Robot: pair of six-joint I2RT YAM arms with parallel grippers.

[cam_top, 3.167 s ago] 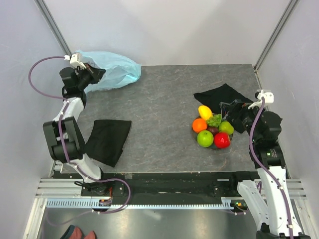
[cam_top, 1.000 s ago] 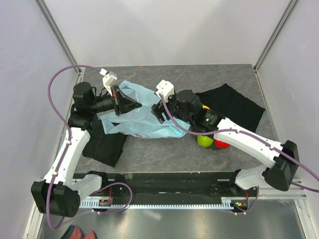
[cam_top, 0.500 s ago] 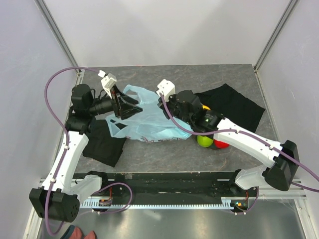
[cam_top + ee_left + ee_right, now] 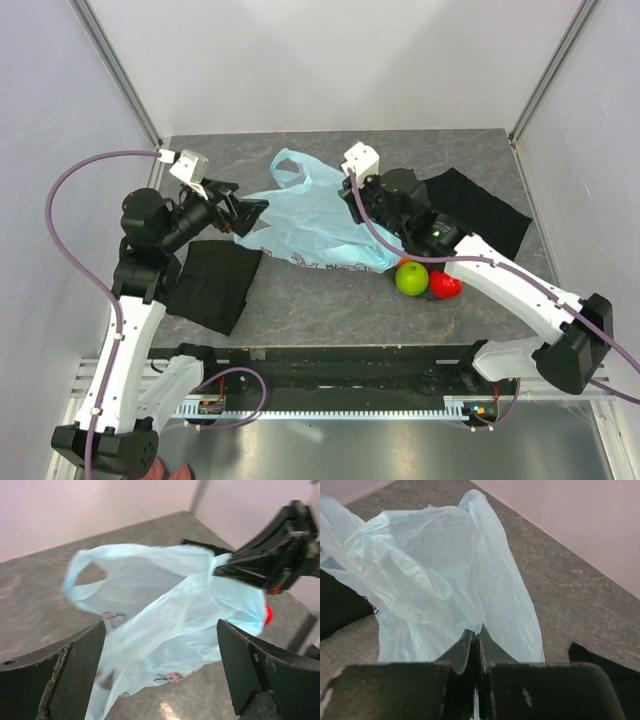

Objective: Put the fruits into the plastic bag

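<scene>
Left fingers (image 4: 75, 675) have let go of the bag (image 4: 310, 225) and stand apart; right fingers (image 4: 462, 652) now clamp it (fruits (image 4: 411, 279) wait outside).

Grey stone-patterned table (image 4: 330, 300), plain pale walls (image 4: 330, 60), metal corner posts (image 4: 112, 60)

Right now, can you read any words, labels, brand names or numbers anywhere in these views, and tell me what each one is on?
No readable text in any view.
Plastic bag: small dark printed marks, too small and blurred to read.
</scene>
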